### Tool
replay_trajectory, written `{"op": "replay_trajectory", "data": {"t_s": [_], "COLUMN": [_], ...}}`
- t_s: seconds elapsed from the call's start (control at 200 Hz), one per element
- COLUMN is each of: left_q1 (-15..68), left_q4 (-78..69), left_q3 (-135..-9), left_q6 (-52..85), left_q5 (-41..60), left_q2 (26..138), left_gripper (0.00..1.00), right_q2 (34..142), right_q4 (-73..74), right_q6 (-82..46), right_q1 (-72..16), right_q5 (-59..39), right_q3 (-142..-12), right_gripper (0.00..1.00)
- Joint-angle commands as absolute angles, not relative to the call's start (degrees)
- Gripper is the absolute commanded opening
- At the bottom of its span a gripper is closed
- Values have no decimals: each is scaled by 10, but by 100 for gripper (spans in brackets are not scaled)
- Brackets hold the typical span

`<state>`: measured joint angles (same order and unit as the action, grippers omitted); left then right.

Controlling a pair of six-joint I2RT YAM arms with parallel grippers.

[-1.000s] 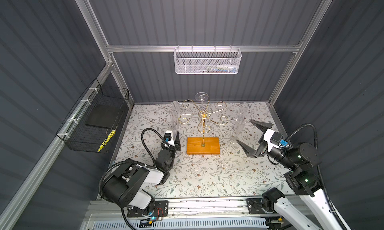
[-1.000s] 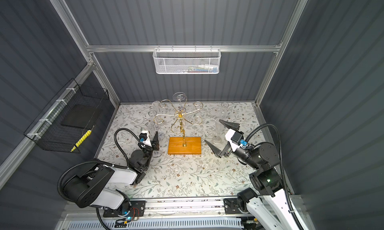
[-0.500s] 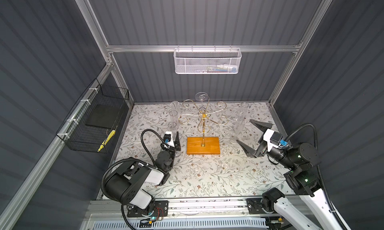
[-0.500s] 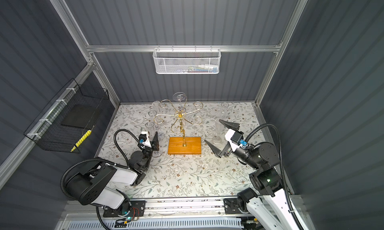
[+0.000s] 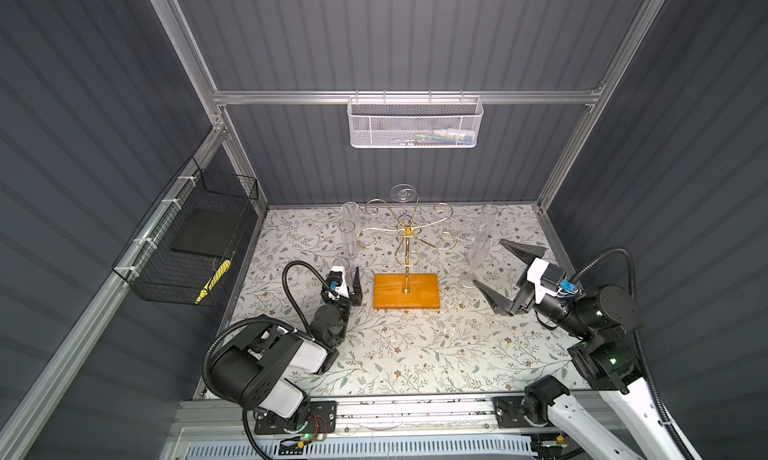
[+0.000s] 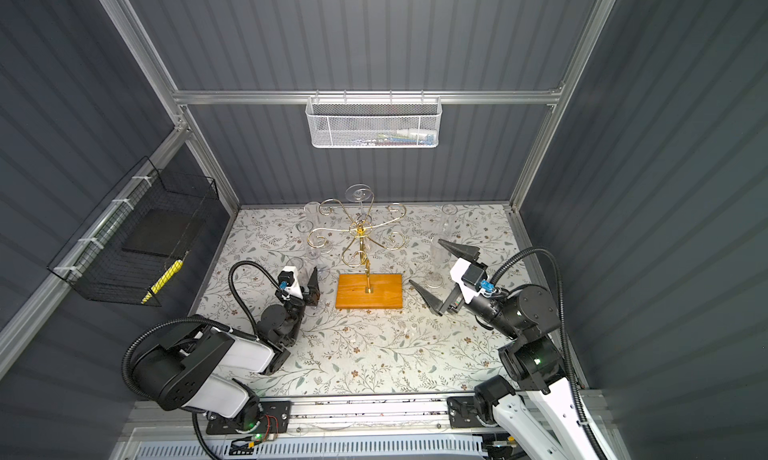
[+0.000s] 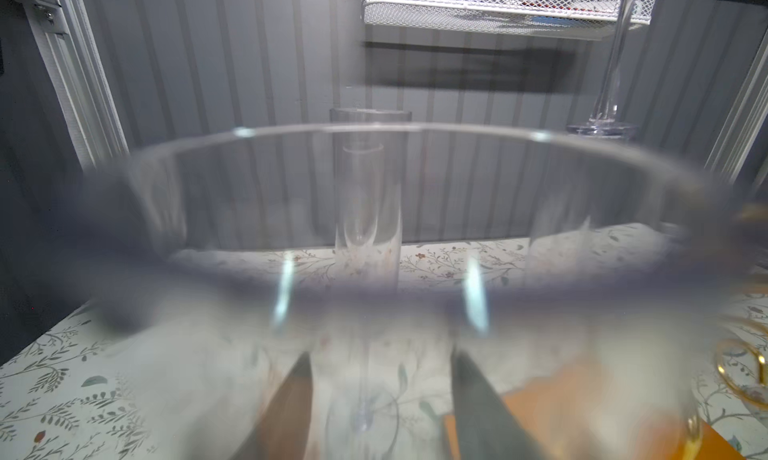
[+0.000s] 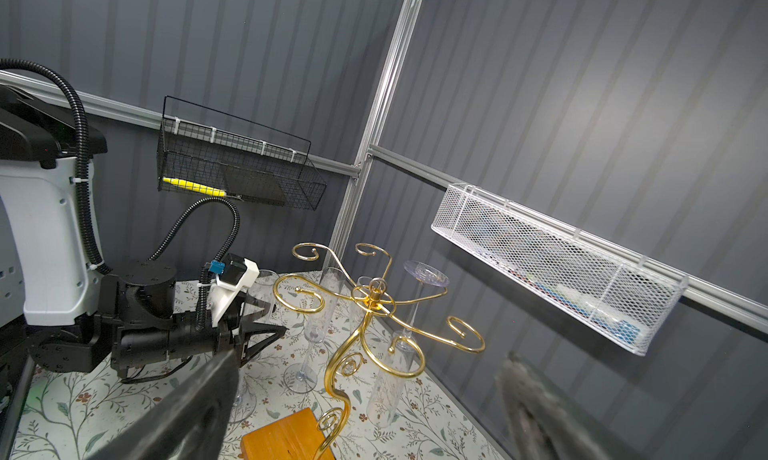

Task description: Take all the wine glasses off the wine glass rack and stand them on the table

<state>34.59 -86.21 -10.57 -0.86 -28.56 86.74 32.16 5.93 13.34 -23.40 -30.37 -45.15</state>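
Left arm (image 5: 270,362) lay folded low, forearm stretched forward; left hand (image 5: 348,279) pointed away from base, fingers (image 7: 286,399) parted in wrist view. Right arm (image 5: 598,312) stood raised, wrist turned inward; right hand (image 5: 488,262) sat higher, jaws spread wide, one fingertip farther back than other.

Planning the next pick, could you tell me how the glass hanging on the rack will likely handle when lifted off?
The glass looks thin, clear and glossy, so it is probably light, fragile and slippery to grip. It hangs foot-up on a wire arm of the rack, so a sideways pull might snag; the tall, narrow-based rack could then tip.
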Motion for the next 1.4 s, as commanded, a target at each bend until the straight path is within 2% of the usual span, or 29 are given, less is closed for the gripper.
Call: {"op": "replay_trajectory", "data": {"t_s": [0.0, 0.295, 0.575, 0.64, 0.725, 0.885, 1.226, 1.396], "left_q1": [350, 350, 350, 350, 349, 350, 350, 350], "left_q4": [-875, -843, -671, -614, -554, -500, -202, -100], "left_q3": [-95, -90, -99, -108, -122, -127, -230, -283], "left_q6": [-10, -5, 15, 25, 27, 31, 41, 46], "left_q5": [-295, -298, -295, -285, -265, -250, -196, -157], "left_q2": [856, 822, 711, 683, 656, 609, 468, 428], "left_gripper": [62, 65, 76, 81, 99, 100, 100, 100], "right_q2": [314, 314, 298, 296, 293, 288, 279, 284], "right_q4": [67, 66, 53, 53, 52, 50, 36, 34], "right_q6": [140, 139, 138, 138, 138, 135, 93, 57], "right_q1": [-233, -233, -233, -233, -233, -233, -233, -233], "right_q5": [-300, -301, -300, -300, -301, -302, -253, -222], "right_q3": [-452, -454, -454, -454, -454, -455, -480, -499], "right_gripper": [99, 99, 99, 99, 99, 99, 99, 99]}}
